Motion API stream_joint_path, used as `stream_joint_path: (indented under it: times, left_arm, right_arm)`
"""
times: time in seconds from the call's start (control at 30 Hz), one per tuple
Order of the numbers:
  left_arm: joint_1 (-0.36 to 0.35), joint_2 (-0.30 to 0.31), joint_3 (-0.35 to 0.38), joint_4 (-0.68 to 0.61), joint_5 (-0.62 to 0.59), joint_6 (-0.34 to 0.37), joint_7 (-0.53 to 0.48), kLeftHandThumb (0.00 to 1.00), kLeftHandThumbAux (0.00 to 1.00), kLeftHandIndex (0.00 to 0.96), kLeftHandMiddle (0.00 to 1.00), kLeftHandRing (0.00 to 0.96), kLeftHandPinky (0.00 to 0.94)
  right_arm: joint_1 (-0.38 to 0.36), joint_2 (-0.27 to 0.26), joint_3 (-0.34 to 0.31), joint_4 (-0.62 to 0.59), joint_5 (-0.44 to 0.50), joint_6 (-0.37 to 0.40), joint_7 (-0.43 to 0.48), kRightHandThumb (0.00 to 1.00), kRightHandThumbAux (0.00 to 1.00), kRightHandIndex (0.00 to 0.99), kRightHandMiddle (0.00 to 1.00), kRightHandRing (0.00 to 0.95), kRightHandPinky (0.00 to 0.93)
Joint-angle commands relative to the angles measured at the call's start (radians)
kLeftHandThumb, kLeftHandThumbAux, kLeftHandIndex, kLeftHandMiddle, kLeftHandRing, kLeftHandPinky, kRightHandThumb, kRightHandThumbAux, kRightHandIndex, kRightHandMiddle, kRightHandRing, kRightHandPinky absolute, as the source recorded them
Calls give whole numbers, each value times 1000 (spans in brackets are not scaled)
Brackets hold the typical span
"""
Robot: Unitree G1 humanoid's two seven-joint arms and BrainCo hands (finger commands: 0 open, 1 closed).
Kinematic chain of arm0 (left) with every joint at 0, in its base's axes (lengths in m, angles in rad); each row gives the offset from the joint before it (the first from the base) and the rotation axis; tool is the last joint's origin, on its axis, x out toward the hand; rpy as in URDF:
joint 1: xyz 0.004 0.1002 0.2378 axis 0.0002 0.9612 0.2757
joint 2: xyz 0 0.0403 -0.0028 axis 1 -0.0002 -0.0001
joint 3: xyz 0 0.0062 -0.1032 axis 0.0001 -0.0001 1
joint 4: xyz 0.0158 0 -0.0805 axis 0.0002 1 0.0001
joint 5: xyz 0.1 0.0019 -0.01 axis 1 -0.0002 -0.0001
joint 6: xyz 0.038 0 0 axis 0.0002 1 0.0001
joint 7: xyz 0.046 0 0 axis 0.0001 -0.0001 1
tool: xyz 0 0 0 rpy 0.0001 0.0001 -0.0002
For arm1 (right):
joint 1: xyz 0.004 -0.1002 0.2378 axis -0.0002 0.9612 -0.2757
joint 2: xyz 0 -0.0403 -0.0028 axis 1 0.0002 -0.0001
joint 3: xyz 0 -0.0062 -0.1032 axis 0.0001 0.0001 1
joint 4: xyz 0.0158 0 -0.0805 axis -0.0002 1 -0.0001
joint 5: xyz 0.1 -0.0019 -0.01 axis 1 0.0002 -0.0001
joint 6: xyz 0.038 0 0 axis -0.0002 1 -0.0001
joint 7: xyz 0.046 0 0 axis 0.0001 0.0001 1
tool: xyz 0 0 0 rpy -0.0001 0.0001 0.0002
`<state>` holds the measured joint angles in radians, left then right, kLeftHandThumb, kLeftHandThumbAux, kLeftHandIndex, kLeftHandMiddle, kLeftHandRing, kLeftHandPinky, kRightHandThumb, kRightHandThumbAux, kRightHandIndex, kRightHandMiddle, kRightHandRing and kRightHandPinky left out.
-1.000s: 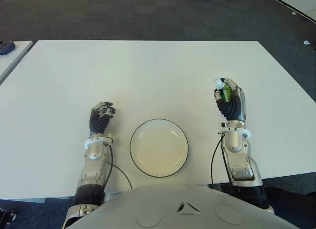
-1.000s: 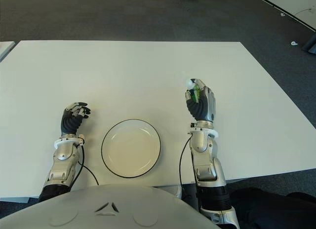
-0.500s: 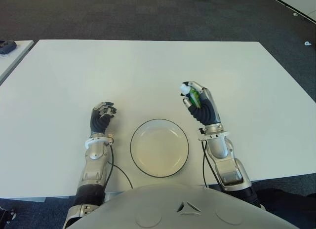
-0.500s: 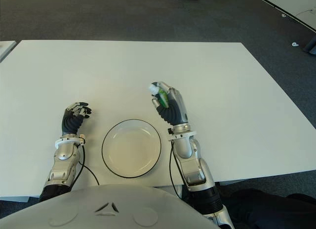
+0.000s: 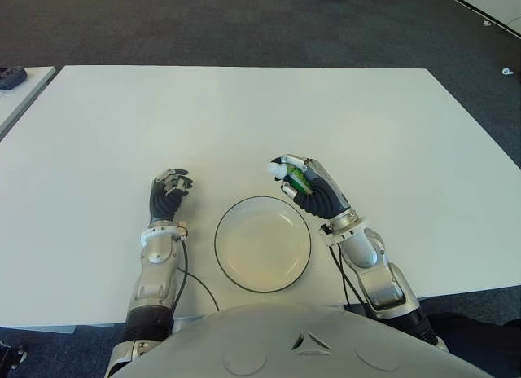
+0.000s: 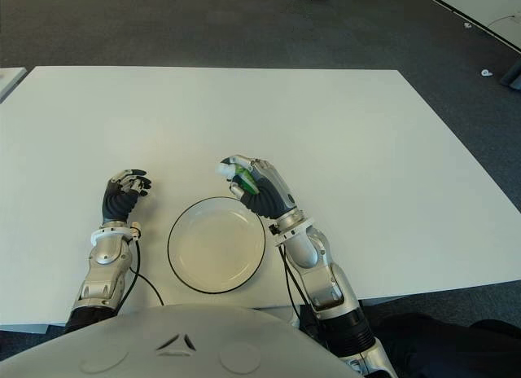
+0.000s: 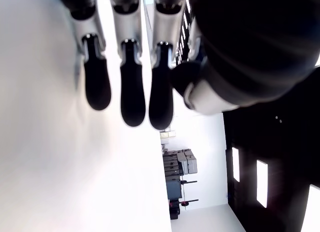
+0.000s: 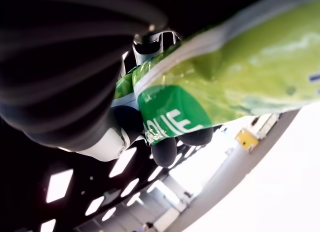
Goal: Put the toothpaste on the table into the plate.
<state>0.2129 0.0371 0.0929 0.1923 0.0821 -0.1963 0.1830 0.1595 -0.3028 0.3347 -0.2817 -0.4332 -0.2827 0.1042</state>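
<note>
We see a broad white table [image 5: 244, 117] that fills most of the scene, its far edge meeting dark grey carpet [image 5: 244, 24]. To the far left, a second white tabletop [image 5: 20, 89] shows only its corner, with a dark object [image 5: 10, 76] lying on it that we cannot identify. On the carpet at the far right lies a small pale item [image 5: 505, 70]. A thin black cable [image 5: 194, 279] curls over the near edge of the table.
</note>
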Motion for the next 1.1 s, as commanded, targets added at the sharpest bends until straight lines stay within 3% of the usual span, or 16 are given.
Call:
stream_joint_path:
  times: [0.03, 0.47, 0.8, 1.0, 1.1]
  left_arm:
    - [3, -7, -12, -5, 16, 14, 3, 704, 720, 428, 523, 521, 507]
    - [5, -12, -11, -14, 17, 19, 0, 705, 719, 428, 529, 531, 525]
    - [10, -12, -10, -25, 15, 35, -2, 705, 719, 429, 538, 537, 520]
    - [9, -11, -8, -18, 19, 29, 4, 706, 719, 429, 543, 539, 525]
    - [10, -10, -8, -15, 21, 22, 4, 706, 719, 430, 550, 543, 524]
  right_arm:
    - [-49, -11, 39, 56, 20, -13, 75, 732, 713, 441, 870, 876, 876]
    - [-98, -18, 97, 169, 0, -75, 136, 730, 711, 441, 872, 870, 880]
    - [-101, -38, 128, 168, -71, -21, 183, 726, 710, 442, 859, 864, 865]
    - [-110, -56, 147, 176, -163, 0, 185, 716, 708, 435, 807, 811, 786]
    - [-117, -61, 154, 186, -206, 15, 180, 707, 708, 425, 726, 726, 698]
